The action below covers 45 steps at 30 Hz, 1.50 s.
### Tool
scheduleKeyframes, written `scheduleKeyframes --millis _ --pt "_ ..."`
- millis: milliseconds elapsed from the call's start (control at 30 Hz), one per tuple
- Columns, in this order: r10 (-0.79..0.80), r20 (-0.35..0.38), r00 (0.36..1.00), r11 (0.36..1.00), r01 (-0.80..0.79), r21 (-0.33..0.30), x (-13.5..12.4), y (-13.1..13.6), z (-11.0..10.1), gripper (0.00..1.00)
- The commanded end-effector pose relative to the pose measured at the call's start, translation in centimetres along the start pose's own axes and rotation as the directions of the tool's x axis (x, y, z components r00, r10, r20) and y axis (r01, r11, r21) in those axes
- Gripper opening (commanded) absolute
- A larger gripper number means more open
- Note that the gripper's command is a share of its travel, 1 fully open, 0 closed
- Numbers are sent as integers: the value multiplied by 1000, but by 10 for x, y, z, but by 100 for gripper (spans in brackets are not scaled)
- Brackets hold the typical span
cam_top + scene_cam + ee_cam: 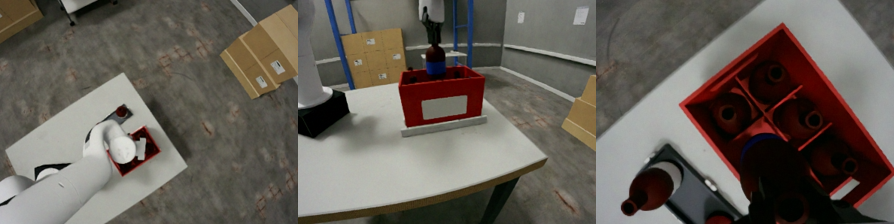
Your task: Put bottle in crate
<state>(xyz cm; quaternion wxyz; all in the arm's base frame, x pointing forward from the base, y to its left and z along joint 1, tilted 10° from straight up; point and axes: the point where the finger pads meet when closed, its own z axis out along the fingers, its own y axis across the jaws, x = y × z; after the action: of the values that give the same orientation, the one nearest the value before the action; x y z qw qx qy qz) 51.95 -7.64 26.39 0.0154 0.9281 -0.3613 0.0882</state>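
Note:
The red crate point(141, 164) point(411, 109) point(732, 65) stands on the table with several dark bottles in its slots. My gripper point(435, 39) point(783, 193) is shut on the neck of a brown bottle with a blue label point(436, 68) point(768, 157). This bottle hangs about upright, its lower part behind the crate's front wall in the exterior view. In the wrist view it is over the crate's middle slot on the tray side; its base and the slot floor are hidden. The dark tray point(117, 119) point(696, 192) holds a white-labelled bottle point(121, 111) point(653, 185).
Another bottle top point(718, 219) shows at the tray's lower part in the wrist view. A white strip point(445, 125) lies along the crate's foot. The crate's divider walls and neighbouring bottles stand close around the held bottle. The arm covers part of the crate in the top view.

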Motion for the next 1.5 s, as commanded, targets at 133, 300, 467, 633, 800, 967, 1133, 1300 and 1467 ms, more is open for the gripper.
scheduleKeyframes --millis 133,300,467,633,800,967,1133,1300,1467 --pt "0 -2 1000 1000 0 1 1 0 -1 0" --pt "0 -2 1000 1000 0 1 1 0 0 0" --pt "0 -2 1000 1000 0 1 1 0 1 0" --pt "0 -2 1000 1000 0 1 1 0 5 0" --pt "0 -2 1000 1000 0 1 1 0 7 0" --pt "0 -2 1000 1000 0 1 1 -1 12 0" --pt "0 -2 1000 1000 0 1 1 -1 18 0" --pt "0 -2 1000 1000 0 1 1 -1 23 0" --pt "0 -2 1000 1000 0 1 1 -1 28 0"
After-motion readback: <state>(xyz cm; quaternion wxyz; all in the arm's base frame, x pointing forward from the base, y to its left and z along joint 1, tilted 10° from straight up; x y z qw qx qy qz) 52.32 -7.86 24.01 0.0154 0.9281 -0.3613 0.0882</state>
